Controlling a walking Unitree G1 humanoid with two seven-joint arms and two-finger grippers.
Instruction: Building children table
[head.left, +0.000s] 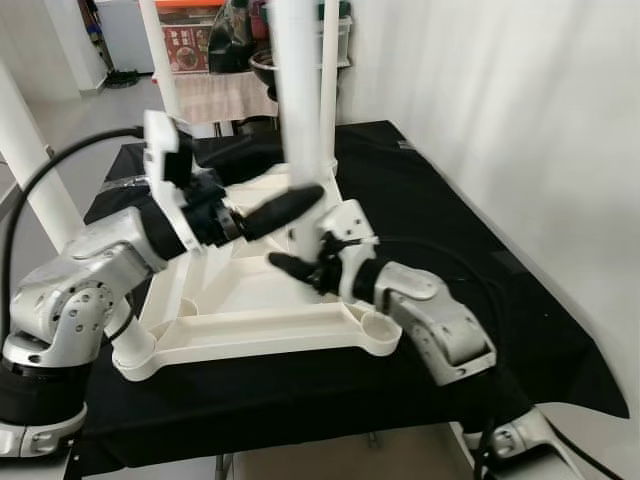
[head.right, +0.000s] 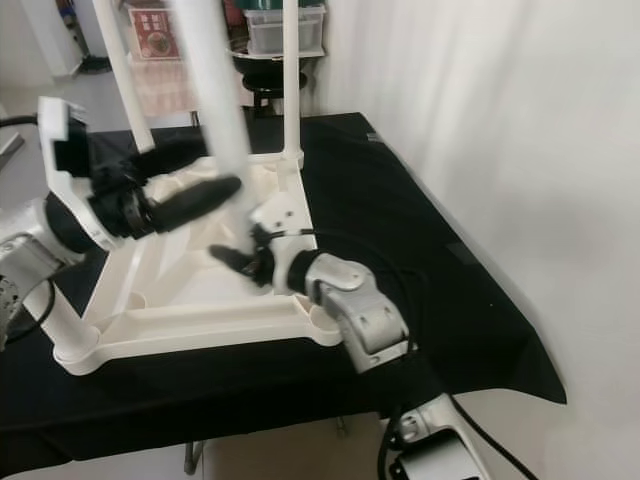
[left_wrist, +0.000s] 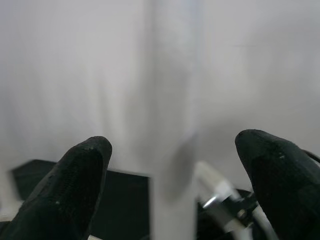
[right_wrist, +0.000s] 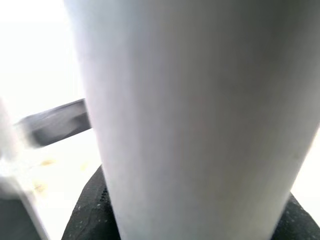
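Both eye views look forward and down at one upturned table (head.left: 250, 300); each wrist view looks closely at its white leg (left_wrist: 172, 150).

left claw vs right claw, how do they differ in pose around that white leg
The left claw sits higher on the white leg, its fingers spread with the leg between them but apart from it. The right claw is lower, near the upturned white tabletop, pressed close against the leg. The left reaches in from the robot's left, the right from its right. Both have black fingers and work on the same leg.
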